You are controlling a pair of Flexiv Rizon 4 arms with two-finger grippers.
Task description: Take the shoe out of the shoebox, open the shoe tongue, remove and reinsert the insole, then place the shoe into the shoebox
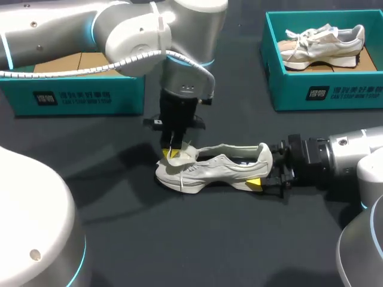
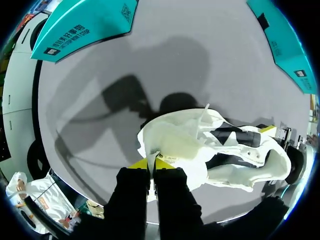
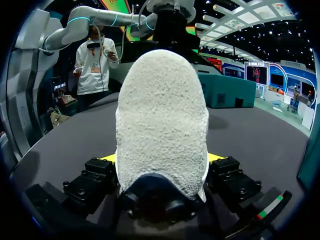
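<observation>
The fingers of the left gripper stand almost together, pinched on the edge of the tongue at the toe end of the shoe, with the arm coming straight down on it. The right gripper clamps the heel from both sides, its yellow tips pressed against the sides of the heel low down by the sole, and lies low along the table.

The shoe stands on its sole on the bare table, toe toward my left and heel toward my right. So it is out of its box, and I judge the step in hand to be opening the tongue. The inside shows dark. I cannot make out the insole there, and I take it as not yet pulled.

The next move calls for drawing the tongue up and toward the toe while the right grip pins the heel. After that, one gripper must let go and reach into the mouth. The tongue is thin and may slip, and the laces may resist. A loose lace end hangs by the toe.

Further off, a teal shoebox sits behind the left arm, partly hidden by it. A second shoebox at the far right holds another shoe. Both are well apart from the work and block nothing.
</observation>
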